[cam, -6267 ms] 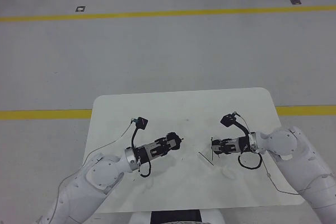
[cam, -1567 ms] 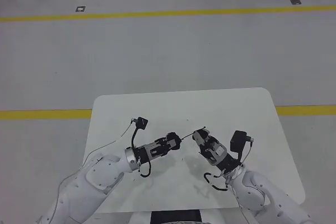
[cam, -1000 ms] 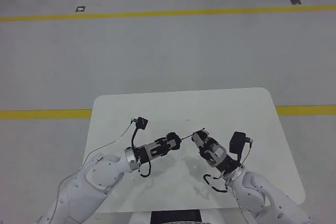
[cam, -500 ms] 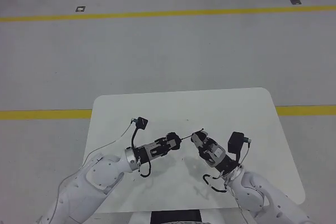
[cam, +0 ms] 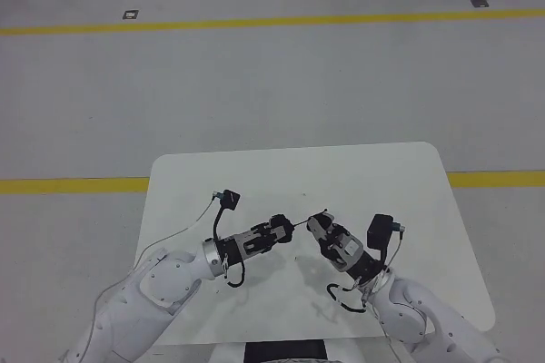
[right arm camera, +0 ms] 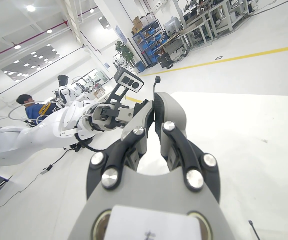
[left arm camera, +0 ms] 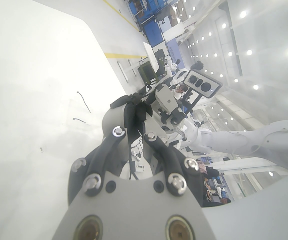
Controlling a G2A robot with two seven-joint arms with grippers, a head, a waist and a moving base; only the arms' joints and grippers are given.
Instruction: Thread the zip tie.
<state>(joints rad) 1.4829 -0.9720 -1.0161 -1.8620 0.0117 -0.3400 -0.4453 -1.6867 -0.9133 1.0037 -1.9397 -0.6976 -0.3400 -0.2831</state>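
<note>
Zip tie [right arm camera: 155,87] sits clamped in right pincer [right arm camera: 154,108], near left pincer [cam: 284,229].

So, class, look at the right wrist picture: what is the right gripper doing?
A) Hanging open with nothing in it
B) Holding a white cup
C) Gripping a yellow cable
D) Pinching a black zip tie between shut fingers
D: the right gripper has its fingers pressed together on the black zip tie, whose head pokes out past the fingertips.
</note>
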